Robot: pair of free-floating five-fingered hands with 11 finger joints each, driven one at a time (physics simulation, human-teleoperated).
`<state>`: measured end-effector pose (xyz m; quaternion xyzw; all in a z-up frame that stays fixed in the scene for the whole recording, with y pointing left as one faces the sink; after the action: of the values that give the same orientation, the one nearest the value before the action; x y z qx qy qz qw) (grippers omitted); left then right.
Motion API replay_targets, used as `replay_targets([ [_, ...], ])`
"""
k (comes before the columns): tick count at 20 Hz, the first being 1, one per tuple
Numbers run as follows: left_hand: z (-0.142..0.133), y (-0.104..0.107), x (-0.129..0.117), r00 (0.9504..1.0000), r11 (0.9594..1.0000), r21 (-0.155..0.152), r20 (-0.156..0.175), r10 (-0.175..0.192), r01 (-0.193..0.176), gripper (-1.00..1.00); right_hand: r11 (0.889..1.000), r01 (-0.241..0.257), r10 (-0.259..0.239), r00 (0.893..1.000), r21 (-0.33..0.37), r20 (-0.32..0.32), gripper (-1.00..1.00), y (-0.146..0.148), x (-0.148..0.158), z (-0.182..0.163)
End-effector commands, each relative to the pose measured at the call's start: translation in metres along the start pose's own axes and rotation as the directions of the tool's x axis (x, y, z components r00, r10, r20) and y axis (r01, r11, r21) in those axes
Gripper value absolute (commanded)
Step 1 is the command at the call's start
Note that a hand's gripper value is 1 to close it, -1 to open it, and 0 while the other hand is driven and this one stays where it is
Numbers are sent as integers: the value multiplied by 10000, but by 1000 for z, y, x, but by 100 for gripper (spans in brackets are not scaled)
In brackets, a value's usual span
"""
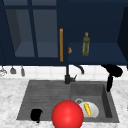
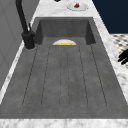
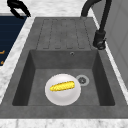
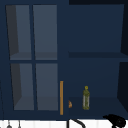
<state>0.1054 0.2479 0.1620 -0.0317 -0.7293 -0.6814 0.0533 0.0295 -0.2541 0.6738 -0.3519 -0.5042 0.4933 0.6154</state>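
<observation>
My left hand (image 1: 36,115) hovers low at the front edge of the sink's drainboard (image 1: 45,97), fingers loosely spread and holding nothing. It also appears as the hand (image 2: 123,57) over the front counter and as the hand (image 3: 17,7) at the far left corner. My right hand (image 1: 112,71) floats above the basin's back right corner, just under the open cabinet, with fingers spread wide apart, empty. This right hand (image 4: 115,120) also shows in the upper view. A white plate (image 1: 93,111) with a corn cob (image 1: 87,109) lies in the basin. A big red ball (image 1: 67,115) fills the foreground.
A black faucet (image 1: 71,75) stands behind the sink's middle. A green bottle (image 1: 86,44) and a small orange thing (image 1: 70,50) sit on the open cabinet shelf beside the door's orange handle (image 1: 61,45). A small plate (image 2: 76,6) with something red rests on the far counter.
</observation>
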Motion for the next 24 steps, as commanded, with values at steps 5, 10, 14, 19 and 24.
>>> replay_targets([
  [5,0,0,0,10000,10000,0,0,0,0,0,9990,-224,228,9997,377,-106,-100,30,-12,11],
  [10,0,0,0,10000,10000,0,0,0,0,0,9992,-184,180,9998,342,108,-100,46,-23,5],
  [14,0,0,0,10000,10000,0,0,0,0,0,9992,-81,74,9998,384,189,-100,55,-33,4],
  [19,0,0,0,10000,10000,0,0,0,0,0,9992,-104,95,9997,385,236,-100,70,-48,0],
  [24,0,0,0,10000,10000,0,0,0,0,0,9990,-210,198,9993,392,314,-100,87,-66,-3],
])
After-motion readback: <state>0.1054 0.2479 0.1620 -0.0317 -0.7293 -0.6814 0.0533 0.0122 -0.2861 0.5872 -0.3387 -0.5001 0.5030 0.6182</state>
